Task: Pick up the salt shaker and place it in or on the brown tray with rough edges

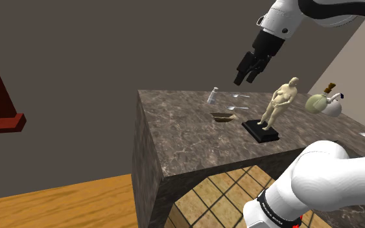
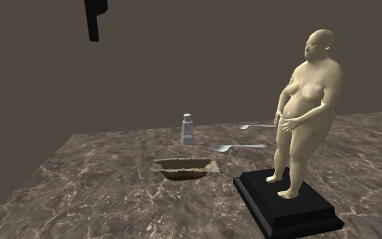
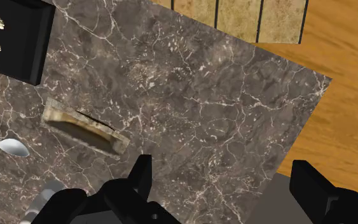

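The salt shaker (image 1: 212,96) is a small pale grey bottle with a white cap, standing upright near the far edge of the dark marble table (image 1: 187,139). In front of it lies the brown tray with rough edges (image 1: 223,116), a shallow dish. My black gripper (image 1: 244,78) hangs well above the table, higher than the shaker and toward the shoulder view's right. In the wrist view its fingers (image 3: 140,178) stand wide apart with bare marble between them; the tray (image 3: 82,127) and the shaker (image 3: 42,202) lie off to one side. From the second exterior view, the shaker (image 2: 187,129) stands behind the tray (image 2: 182,168).
A tall beige figurine (image 1: 279,103) on a black base (image 1: 261,130) stands close to the tray. Two spoons (image 2: 240,146) (image 2: 256,126) lie between shaker and figurine. A round white and green pot (image 1: 323,103) sits at the table's far right. Wooden floor (image 1: 58,201) lies below the table's edge.
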Controlling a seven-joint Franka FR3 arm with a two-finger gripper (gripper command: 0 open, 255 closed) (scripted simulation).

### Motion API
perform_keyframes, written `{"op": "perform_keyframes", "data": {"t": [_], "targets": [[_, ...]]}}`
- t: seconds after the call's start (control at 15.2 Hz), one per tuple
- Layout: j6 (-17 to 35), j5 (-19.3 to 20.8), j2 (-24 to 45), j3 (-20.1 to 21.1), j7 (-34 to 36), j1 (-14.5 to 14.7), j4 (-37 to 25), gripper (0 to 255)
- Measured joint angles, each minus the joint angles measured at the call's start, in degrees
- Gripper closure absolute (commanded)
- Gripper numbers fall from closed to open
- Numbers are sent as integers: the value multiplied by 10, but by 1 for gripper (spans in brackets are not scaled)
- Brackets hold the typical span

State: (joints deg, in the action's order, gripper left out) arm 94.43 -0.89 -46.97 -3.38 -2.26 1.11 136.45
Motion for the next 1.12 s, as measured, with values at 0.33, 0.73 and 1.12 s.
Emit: {"op": "perform_keyframes", "data": {"t": [0.33, 0.73, 1.12], "targets": [[39, 15, 36, -33, -37, -6, 3, 0], [108, 32, 126, -97, -112, -12, -21, 0], [173, 24, 234, -163, -193, -11, -63, 0]]}}
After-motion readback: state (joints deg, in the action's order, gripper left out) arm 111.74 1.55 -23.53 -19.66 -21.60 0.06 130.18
